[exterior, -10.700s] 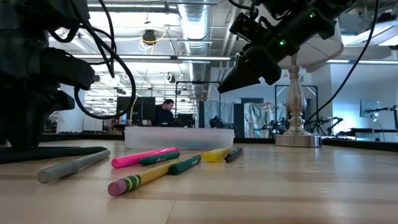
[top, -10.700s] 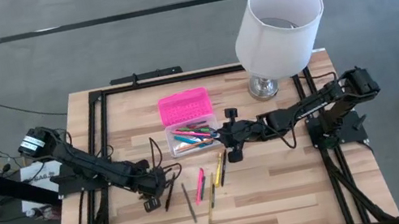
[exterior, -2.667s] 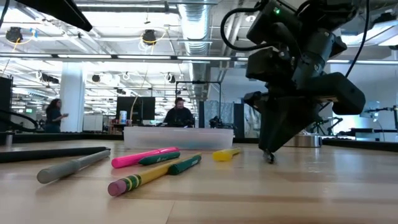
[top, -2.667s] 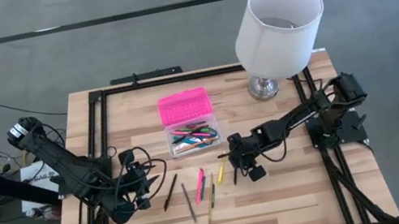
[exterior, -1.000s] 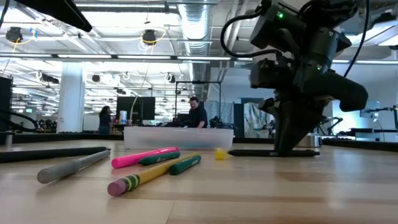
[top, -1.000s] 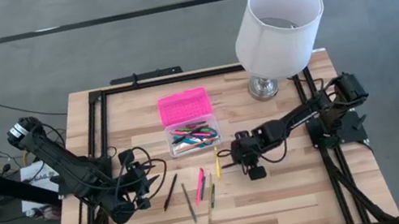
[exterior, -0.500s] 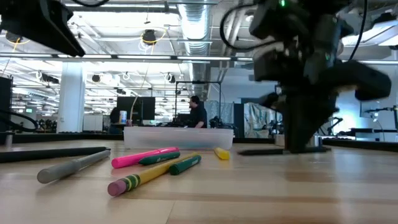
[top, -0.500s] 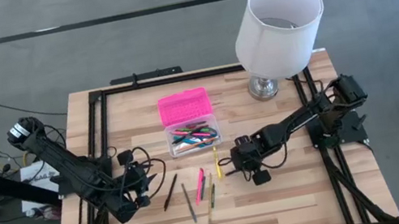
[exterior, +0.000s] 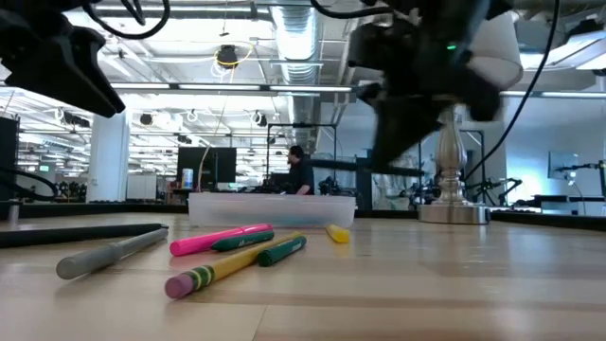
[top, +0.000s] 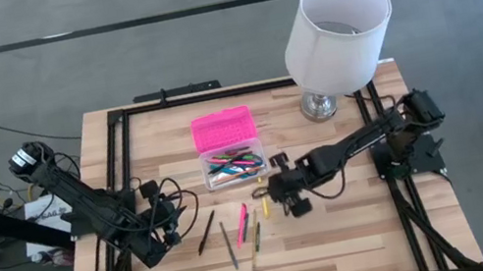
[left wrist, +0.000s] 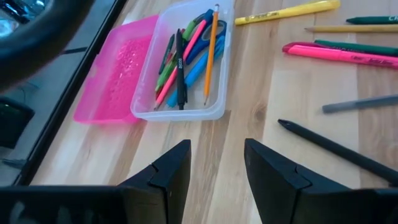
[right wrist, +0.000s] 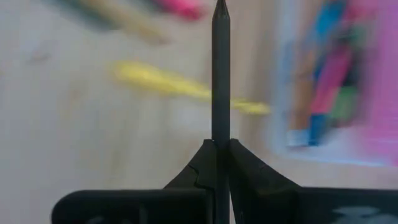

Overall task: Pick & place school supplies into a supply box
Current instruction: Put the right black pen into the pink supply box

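I log: right gripper clamped on a black pen at centre frame just right of the box, left gripper apart and idle at lower left, loose pens on the surface below the box, lamp upper right.

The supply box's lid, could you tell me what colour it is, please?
Bright pink; the lid shows best in the left wrist view, folded open beside the clear base.
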`<state>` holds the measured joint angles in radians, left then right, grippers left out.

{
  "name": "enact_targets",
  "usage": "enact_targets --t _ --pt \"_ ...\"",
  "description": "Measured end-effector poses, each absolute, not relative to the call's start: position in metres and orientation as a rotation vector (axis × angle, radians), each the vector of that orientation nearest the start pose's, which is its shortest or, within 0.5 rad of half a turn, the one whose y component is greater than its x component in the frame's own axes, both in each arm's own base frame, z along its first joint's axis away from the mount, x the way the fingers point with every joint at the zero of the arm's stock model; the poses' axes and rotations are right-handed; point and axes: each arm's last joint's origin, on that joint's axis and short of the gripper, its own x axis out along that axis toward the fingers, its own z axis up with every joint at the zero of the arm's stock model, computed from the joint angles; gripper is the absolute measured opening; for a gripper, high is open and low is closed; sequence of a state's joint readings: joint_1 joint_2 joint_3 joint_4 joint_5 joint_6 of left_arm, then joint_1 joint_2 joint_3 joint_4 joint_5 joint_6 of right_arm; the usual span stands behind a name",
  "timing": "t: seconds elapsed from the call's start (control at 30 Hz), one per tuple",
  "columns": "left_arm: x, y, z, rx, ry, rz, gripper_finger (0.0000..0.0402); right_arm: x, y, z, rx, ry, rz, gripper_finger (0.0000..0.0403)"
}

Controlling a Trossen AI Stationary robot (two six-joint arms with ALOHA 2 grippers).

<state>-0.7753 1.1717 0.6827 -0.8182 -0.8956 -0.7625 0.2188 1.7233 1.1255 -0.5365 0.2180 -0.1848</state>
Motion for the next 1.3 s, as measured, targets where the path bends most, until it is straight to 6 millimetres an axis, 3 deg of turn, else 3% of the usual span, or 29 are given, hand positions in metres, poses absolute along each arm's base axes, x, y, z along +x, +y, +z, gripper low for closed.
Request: enact_targets --t 0.17,0.5,0.8,1.3 --pt "0.147 -0.112 0.202 0.268 0.743 0.41 0.0145 0.348 0.042 0.203 -0.441 0.991 -0.068 0.0005" --pt "0.147 -0.112 0.202 0.291 0.729 0.419 0.0145 0.367 0.003 0.216 -0.354 0.801 -0.101 0.0007" --pt "0.147 -0.112 0.202 0.292 0.727 0.421 0.0145 0.373 -0.002 0.221 -0.293 0.697 -0.141 0.0007" --pt "0.147 -0.111 0.203 0.303 0.708 0.436 0.0145 0.364 -0.013 0.195 -0.259 0.553 -0.22 0.0007"
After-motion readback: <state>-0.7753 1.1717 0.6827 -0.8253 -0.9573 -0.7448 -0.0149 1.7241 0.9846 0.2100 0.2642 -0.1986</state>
